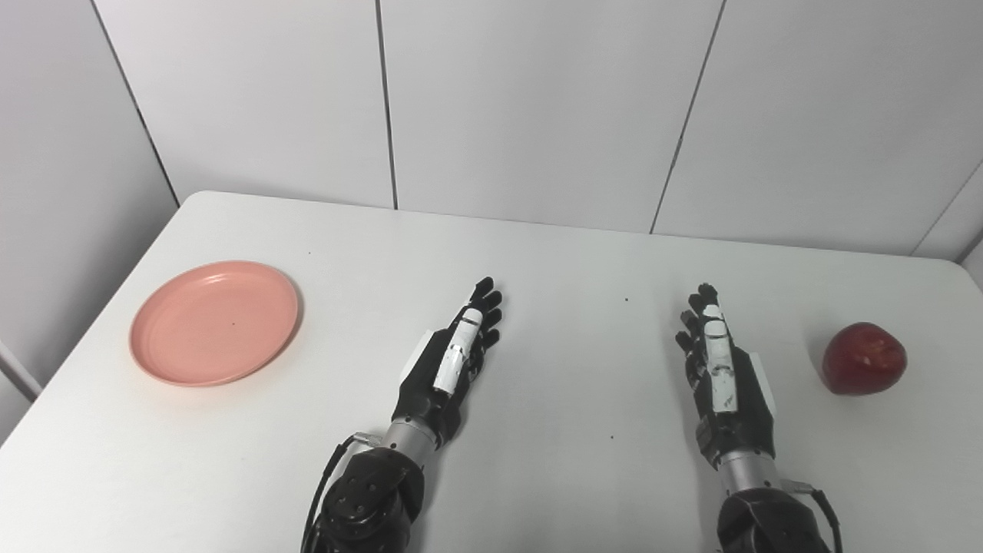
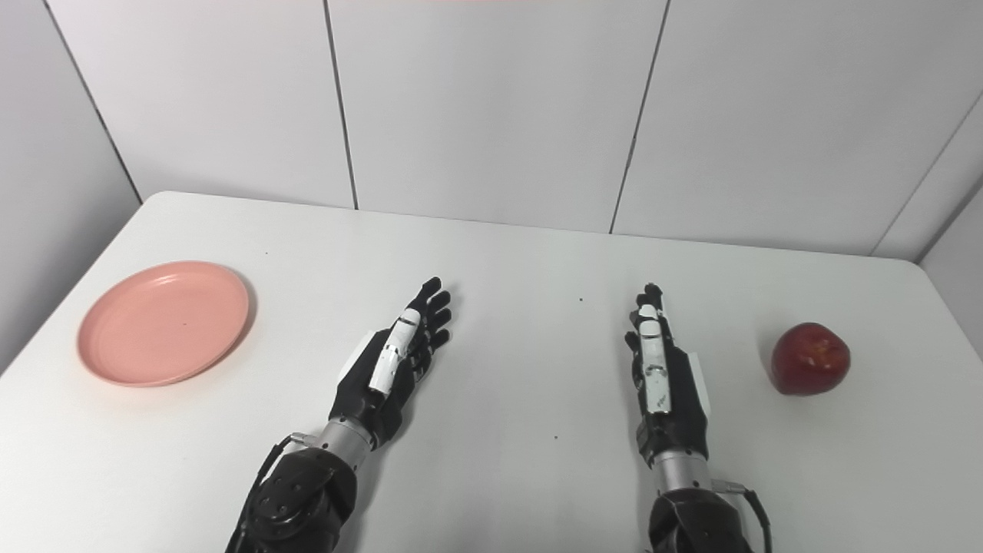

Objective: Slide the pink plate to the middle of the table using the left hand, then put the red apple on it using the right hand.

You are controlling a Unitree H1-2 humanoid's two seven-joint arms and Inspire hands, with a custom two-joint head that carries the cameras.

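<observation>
The left robot hand lies low over the counter in the lower middle of the frame, fingers stretched out straight and a little apart, holding nothing; its long axis runs from the wrist at the bottom edge up and slightly to the right. The pink plate sits to the left of this hand and a little higher in the frame, well apart from it, near the counter's left edge. That sideways gap is what the coming move turns on: the hand points away from the plate, so it will probably have to swing leftward and reach the plate's far or left rim before it can draw the plate toward the centre.

The right robot hand rests in the lower right, likewise flat, fingers extended and empty, pointing nearly straight up the frame. The red apple stands to its right at about the same height, near but not touching. The plate is nearer the left hand, the apple nearer the right. Neither step looks begun.
</observation>
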